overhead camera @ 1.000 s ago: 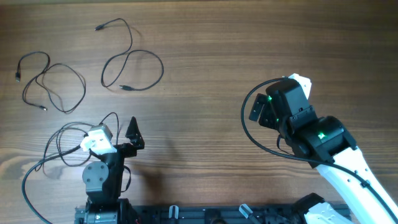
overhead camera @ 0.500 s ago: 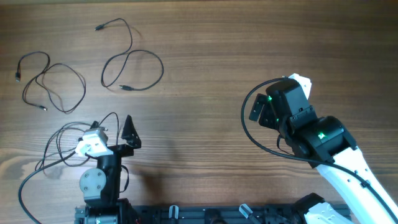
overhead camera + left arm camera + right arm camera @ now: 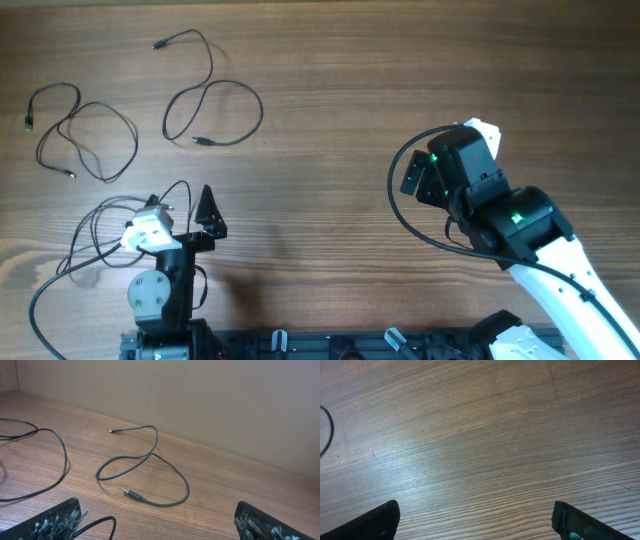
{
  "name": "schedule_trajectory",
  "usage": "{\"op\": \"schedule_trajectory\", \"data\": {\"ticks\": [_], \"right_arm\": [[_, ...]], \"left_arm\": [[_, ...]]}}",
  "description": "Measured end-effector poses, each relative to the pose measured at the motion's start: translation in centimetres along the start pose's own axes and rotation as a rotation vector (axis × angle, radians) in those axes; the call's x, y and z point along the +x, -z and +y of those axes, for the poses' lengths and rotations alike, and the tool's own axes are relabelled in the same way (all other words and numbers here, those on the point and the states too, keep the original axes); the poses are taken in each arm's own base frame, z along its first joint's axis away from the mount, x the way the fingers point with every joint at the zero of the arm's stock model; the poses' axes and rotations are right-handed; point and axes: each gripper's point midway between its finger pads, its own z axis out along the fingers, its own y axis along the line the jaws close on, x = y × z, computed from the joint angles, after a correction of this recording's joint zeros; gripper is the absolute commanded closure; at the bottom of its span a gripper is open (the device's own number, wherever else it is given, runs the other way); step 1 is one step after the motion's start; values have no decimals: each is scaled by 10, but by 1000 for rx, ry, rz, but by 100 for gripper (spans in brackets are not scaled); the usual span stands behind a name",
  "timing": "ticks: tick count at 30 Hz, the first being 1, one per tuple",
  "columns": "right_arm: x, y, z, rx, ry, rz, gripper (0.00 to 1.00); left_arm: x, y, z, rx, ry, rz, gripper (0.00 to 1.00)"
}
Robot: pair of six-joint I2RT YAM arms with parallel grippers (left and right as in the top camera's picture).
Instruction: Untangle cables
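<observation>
Three thin black cables lie apart at the left of the wooden table. One (image 3: 210, 62) loops at the top and shows in the left wrist view (image 3: 150, 455), its plug pointing left. A second (image 3: 133, 135) lies at the far left and also shows in the left wrist view (image 3: 62, 455). A third (image 3: 100, 212) loops beside my left arm; a bend of it (image 3: 107, 522) lies by the left finger. My left gripper (image 3: 180, 205) (image 3: 157, 527) is open and empty, short of the first cable. My right gripper (image 3: 412, 178) (image 3: 480, 525) is open and empty over bare wood.
A thicker black arm wire (image 3: 392, 195) curves around the right gripper, and the first cable's edge shows in the right wrist view (image 3: 327, 430). Another arm wire (image 3: 40, 290) runs at the lower left. A beige wall (image 3: 225, 400) stands behind the table.
My left gripper rose a little, then stopped. The right arm and the cables have not moved.
</observation>
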Motion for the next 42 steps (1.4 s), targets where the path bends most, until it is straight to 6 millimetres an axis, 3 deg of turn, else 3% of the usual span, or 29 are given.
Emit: {"op": "schedule_trajectory", "data": {"ticks": [27, 33, 38, 42], "right_arm": [[0, 0, 0, -1, 0, -1, 0], [-15, -10, 13, -51, -27, -81, 0], [-6, -22, 0, -70, -53, -169, 0], [2, -19, -30, -133, -146, -329, 0]], "left_arm": [[0, 0, 0, 0, 0, 0, 0], [0, 0, 0, 0, 0, 0, 0], [0, 0, 0, 0, 0, 0, 0], [0, 0, 0, 1, 0, -2, 0]]}}
